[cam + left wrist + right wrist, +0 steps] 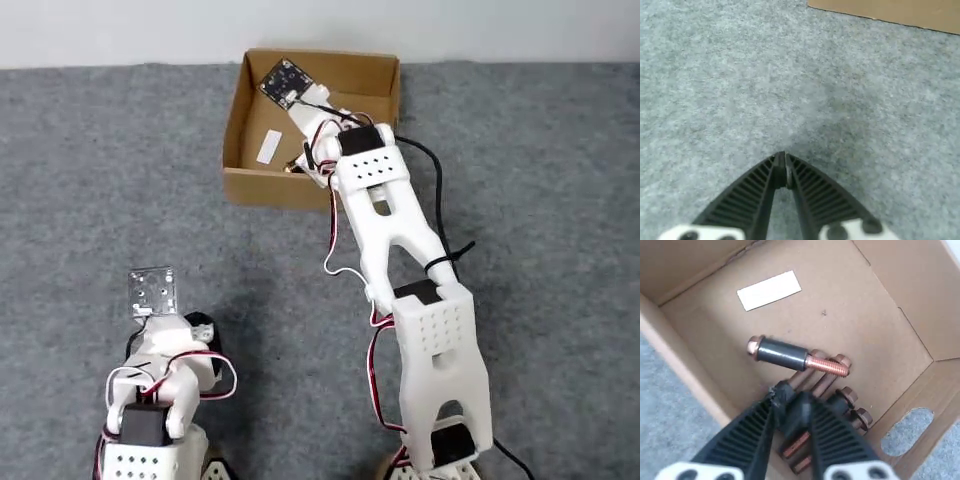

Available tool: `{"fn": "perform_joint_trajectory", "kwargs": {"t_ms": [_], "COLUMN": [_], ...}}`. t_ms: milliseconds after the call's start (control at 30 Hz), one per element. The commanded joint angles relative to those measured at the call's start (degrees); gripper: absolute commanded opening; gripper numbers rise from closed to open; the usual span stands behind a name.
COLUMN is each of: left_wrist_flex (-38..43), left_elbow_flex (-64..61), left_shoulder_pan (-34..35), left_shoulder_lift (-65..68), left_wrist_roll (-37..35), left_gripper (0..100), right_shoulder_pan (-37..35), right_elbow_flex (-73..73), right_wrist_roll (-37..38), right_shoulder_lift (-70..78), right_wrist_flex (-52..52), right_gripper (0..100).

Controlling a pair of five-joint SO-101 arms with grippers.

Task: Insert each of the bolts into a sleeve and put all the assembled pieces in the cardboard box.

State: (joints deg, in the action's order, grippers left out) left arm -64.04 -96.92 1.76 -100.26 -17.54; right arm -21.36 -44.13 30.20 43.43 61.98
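- Left gripper (783, 171) hangs over the grey carpet (740, 75) at about 7 o'clock in the high view. Its ribbed black fingers are pressed together with nothing between them.
- Cardboard box (235, 130) sits open side up at 12 o'clock on the carpet, well apart from that gripper.
- White label (769, 290) lies flat on the box floor, toward the 9 o'clock wall.
- Right gripper (792, 396) reaches down into the box from 5 o'clock. Its fingers are almost shut with nothing between them.
- Assembled pieces (847, 396) are piled by the box's 6 o'clock wall, copper heads side by side.
- Topmost piece (782, 354) lies crosswise on that pile, just beyond the right fingertips, its copper thread poking out of its black sleeve.
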Motion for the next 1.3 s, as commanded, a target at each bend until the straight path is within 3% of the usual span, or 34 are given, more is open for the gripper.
{"fn": "perform_joint_trajectory", "kwargs": {"t_ms": [0, 433, 567, 667, 833, 1100, 1267], "left_wrist_flex": [1.41, 2.29, 2.29, 0.97, -1.67, -1.76, -1.85], "left_elbow_flex": [0.22, 0.22, 0.22, 0.22, 0.22, 0.22, 0.22], "left_shoulder_pan": [1.41, 1.32, 1.23, 1.23, 1.23, 1.67, 1.32], "left_shoulder_lift": [-0.35, -0.18, -0.09, -0.09, -0.44, -0.44, -0.44], "left_wrist_roll": [-0.35, -0.26, -0.26, -0.26, -0.18, -0.35, -0.35], "left_gripper": [0, 1, 1, 1, 1, 1, 1], "right_shoulder_pan": [-0.22, 0.75, 0.84, 1.36, 1.36, 3.74, 8.92], "right_elbow_flex": [-5.36, -19.43, -19.78, -19.69, -18.37, 7.82, 28.31], "right_wrist_roll": [-5.80, -21.89, -29.80, -34.90, -35.08, -35.43, -35.60], "right_shoulder_lift": [-4.18, -17.10, -20.53, -24.31, -31.25, -52.62, -67.12], "right_wrist_flex": [6.29, 32.31, 40.84, 41.01, 41.01, 40.92, 38.20], "right_gripper": [0.6, 0.8, 0.8, 0.8, 0.8, 0.8, 0.9]}}
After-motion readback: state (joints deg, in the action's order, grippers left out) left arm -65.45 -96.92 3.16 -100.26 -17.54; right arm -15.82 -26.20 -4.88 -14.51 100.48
